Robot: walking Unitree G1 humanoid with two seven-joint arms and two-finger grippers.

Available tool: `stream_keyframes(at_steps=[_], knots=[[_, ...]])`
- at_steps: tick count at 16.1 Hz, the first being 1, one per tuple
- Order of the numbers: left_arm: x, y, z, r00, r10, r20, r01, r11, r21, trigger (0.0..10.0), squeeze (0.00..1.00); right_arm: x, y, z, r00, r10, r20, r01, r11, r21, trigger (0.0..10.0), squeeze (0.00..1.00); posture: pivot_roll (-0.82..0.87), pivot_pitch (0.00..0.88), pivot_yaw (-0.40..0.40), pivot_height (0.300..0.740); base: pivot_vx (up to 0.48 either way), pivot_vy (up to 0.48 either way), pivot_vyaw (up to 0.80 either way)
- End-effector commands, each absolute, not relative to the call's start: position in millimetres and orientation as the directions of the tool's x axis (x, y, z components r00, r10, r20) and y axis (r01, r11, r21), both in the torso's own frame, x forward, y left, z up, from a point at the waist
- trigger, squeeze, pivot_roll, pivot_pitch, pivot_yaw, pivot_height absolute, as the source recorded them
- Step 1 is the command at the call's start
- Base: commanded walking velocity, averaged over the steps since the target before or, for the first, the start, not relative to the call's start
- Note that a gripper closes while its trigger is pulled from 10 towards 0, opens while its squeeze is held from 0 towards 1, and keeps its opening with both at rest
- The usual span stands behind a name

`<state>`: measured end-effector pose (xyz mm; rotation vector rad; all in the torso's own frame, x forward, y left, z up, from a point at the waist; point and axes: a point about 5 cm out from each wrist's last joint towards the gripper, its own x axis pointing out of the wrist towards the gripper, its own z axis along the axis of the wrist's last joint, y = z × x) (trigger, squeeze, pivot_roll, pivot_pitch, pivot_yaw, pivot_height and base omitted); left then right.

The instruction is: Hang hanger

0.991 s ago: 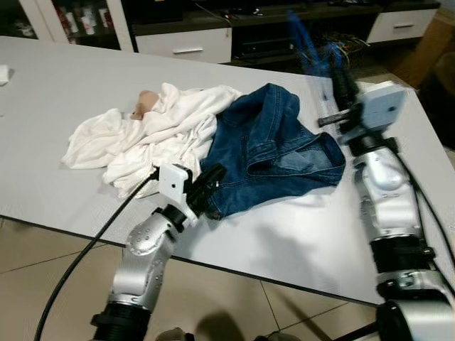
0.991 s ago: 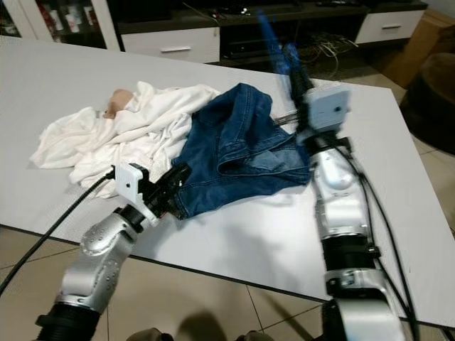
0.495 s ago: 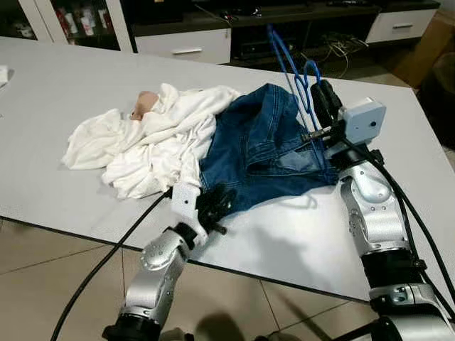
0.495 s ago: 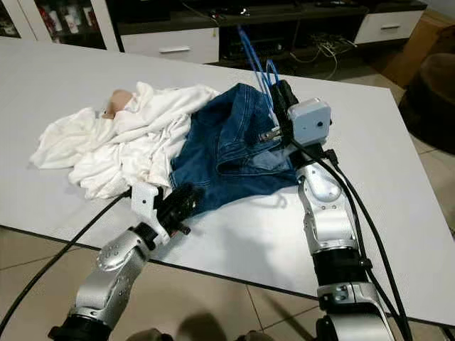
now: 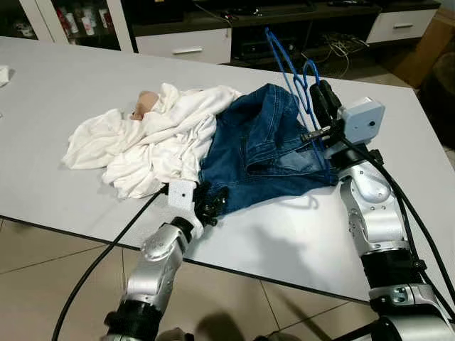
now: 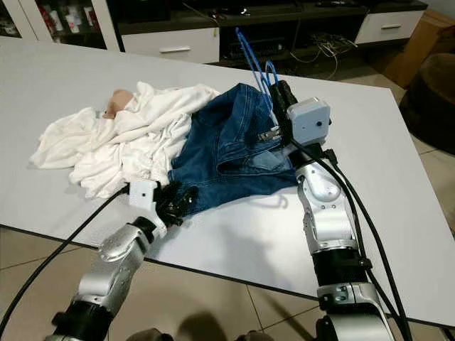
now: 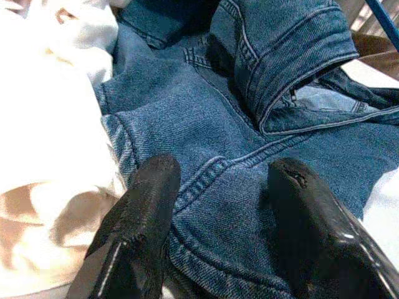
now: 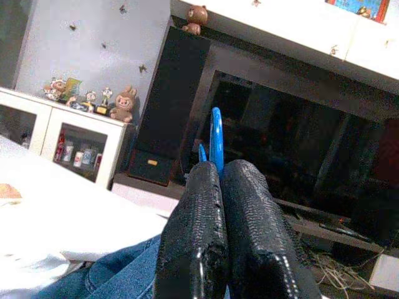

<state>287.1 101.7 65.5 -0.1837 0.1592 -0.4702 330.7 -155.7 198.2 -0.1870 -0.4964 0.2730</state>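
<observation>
White tabletop point(image 5: 64, 78) carries jeans point(image 5: 266, 149) and white clothes point(image 5: 153, 142); left pincer point(image 7: 218, 205) spread wide over the denim, right pincer point(image 8: 221, 180) clamped around blue hanger point(image 5: 295, 78).

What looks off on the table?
The clothes aren't laid out: the denim garment lies crumpled, overlapping a bunched white garment. The right gripper holds the blue hanger upright above the denim, nothing on it. The left gripper is open over the denim's edge.
</observation>
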Motion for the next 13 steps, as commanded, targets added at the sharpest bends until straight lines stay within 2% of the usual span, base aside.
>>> stream_keyframes(at_steps=[1,3,8,9,10,13], knots=[[288.1,97.0,60.5,0.861,-0.483,-0.156,0.451,0.869,-0.204,10.0,0.0,328.8,-154.9,203.6,0.834,0.306,0.459,-0.208,0.945,-0.252,10.0,0.0,-0.05,0.031,0.017,0.74,0.0,0.0,0.0],[288.3,93.3,55.8,0.848,-0.495,-0.191,0.46,0.865,-0.199,10.0,0.0,328.7,-156.2,203.8,0.836,0.301,0.459,-0.203,0.947,-0.25,10.0,0.0,-0.05,0.032,0.019,0.74,0.0,0.0,0.0],[282.9,77.0,45.0,0.751,-0.58,-0.315,0.534,0.815,-0.227,10.0,0.0,328.4,-157.5,203.9,0.84,0.29,0.457,-0.193,0.949,-0.248,10.0,0.0,-0.06,0.033,0.021,0.74,0.0,0.0,0.0],[281.9,75.1,45.5,0.74,-0.595,-0.313,0.549,0.803,-0.231,4.0,0.0,328.5,-157.5,204.0,0.84,0.29,0.457,-0.193,0.949,-0.248,10.0,0.0,-0.06,0.033,0.021,0.74,0.0,0.0,0.0],[279.2,71.7,45.3,0.711,-0.626,-0.319,0.571,0.78,-0.257,0.0,0.0,328.7,-157.2,204.2,0.84,0.291,0.458,-0.193,0.949,-0.248,10.0,0.0,-0.06,0.032,0.02,0.74,0.0,0.0,0.0],[272.6,68.1,46.7,0.665,-0.679,-0.312,0.62,0.734,-0.276,0.0,0.0,329.5,-157.5,205.7,0.84,0.29,0.459,-0.192,0.949,-0.249,10.0,0.0,-0.05,0.031,0.02,0.74,0.0,0.0,0.0]])
